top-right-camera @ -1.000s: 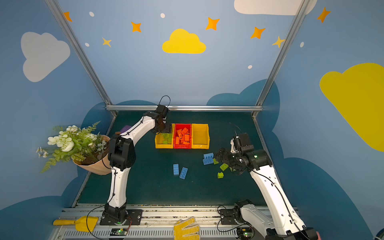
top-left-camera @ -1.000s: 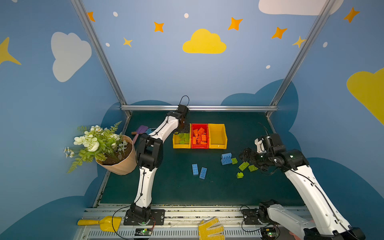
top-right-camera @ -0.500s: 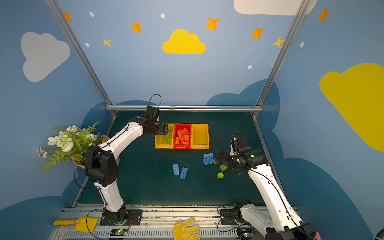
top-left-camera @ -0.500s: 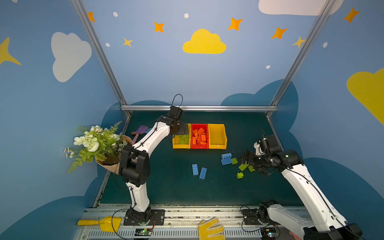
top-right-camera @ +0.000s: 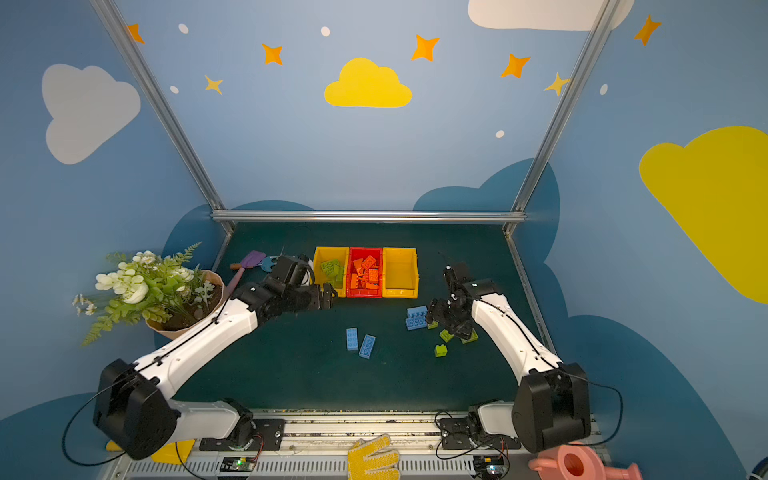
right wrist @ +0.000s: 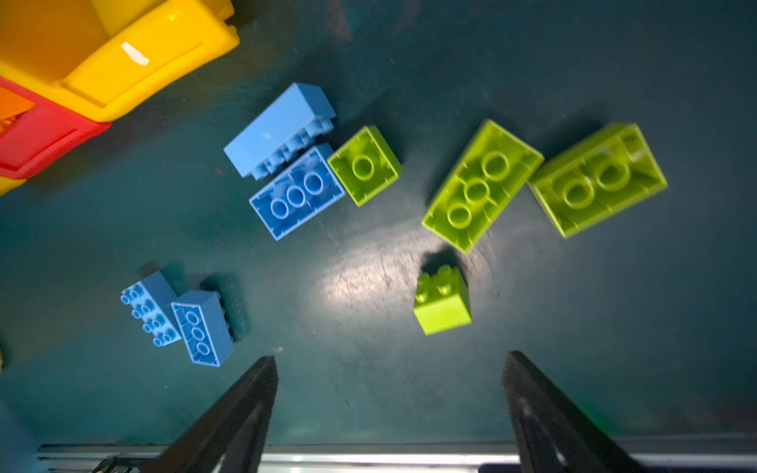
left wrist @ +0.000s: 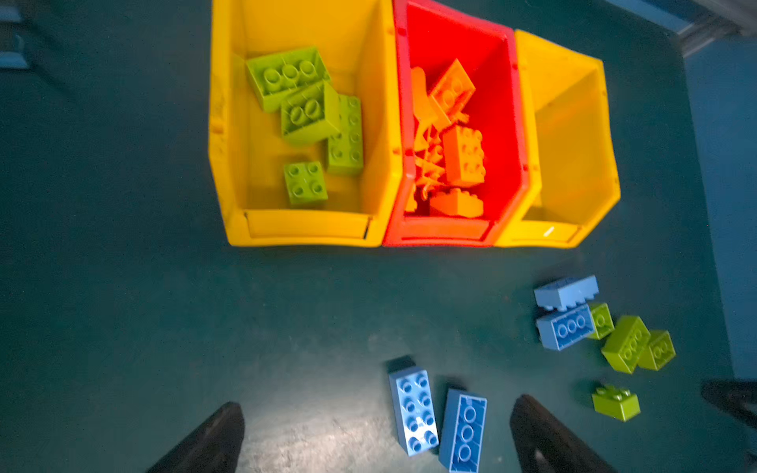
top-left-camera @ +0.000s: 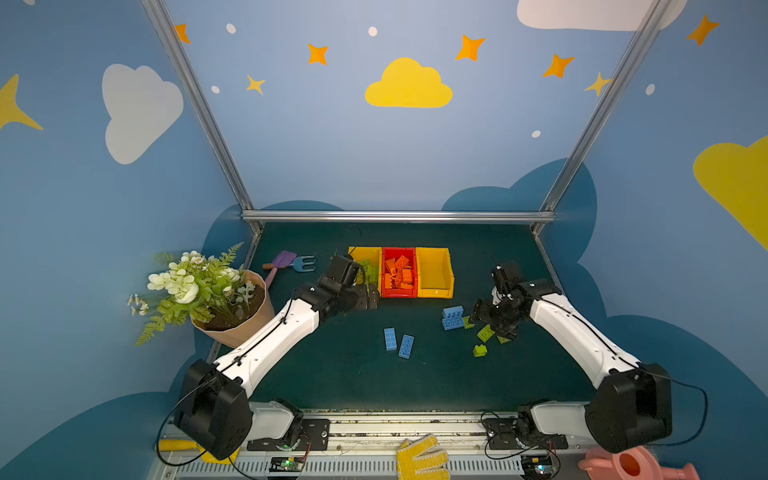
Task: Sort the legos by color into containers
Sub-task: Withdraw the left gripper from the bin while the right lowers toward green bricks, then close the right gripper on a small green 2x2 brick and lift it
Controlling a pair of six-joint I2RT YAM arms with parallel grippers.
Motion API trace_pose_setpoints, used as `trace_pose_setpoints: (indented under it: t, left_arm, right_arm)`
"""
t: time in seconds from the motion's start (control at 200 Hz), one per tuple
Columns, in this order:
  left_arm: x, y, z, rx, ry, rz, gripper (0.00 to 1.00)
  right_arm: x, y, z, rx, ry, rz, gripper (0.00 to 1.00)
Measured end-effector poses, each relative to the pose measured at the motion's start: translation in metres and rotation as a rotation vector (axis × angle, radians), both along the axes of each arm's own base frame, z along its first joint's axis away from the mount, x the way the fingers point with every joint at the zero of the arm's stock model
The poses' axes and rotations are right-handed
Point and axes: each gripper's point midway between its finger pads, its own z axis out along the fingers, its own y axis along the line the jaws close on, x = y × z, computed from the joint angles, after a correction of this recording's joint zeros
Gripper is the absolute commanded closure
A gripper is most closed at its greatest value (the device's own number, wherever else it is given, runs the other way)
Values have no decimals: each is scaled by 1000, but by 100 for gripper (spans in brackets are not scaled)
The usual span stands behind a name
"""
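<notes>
**Q:** Where does the sort stand?

**A:** At the back of the dark green counter point(top-left-camera: 332, 374) sit three joined plastic bins.
- The left yellow bin point(left wrist: 229, 123) holds four lime green studded bricks point(left wrist: 311, 110).
- The red middle bin point(left wrist: 504, 82) holds a heap of orange bricks point(left wrist: 465, 155), too piled to count.
- The right yellow bin point(left wrist: 573, 123) is bare.

Both claws gape wide and grip nothing. The left claw point(left wrist: 377, 403) is just in front of the left yellow bin. The right claw point(right wrist: 390, 356) hangs over the loose green cluster.

**Q:** Best pick now?

**A:** Your right claw, I judge. Take the lone small lime brick point(right wrist: 442, 303), which lies apart from its neighbours, and square the jaws on its flat sides. Loose on the counter are four lime pieces in all and four light blue bricks point(right wrist: 295, 190).
</notes>
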Motion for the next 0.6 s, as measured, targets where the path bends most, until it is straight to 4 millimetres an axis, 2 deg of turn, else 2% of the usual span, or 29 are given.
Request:
trace_pose_setpoints:
  t: [0.085, 0.13, 0.34, 0.455, 0.601]
  left_arm:
    - [-15, -8, -3, -17, 8, -15, 0]
    - [-20, -10, -3, -23, 12, -15, 0]
    - [-29, -9, 4, -32, -2, 4, 0]
    - [-32, -3, 12, -31, -28, 17, 0]
    - [-36, 6, 18, -22, -58, 37, 0]
  right_arm:
    - [16, 1, -5, -21, 5, 16, 27]
    - [25, 0, -9, -38, 7, 20, 27]
    - [63, -10, -29, -90, 35, 9, 43]
    - [77, -13, -44, -112, 68, 10, 44]
    - [79, -12, -57, -119, 101, 14, 44]
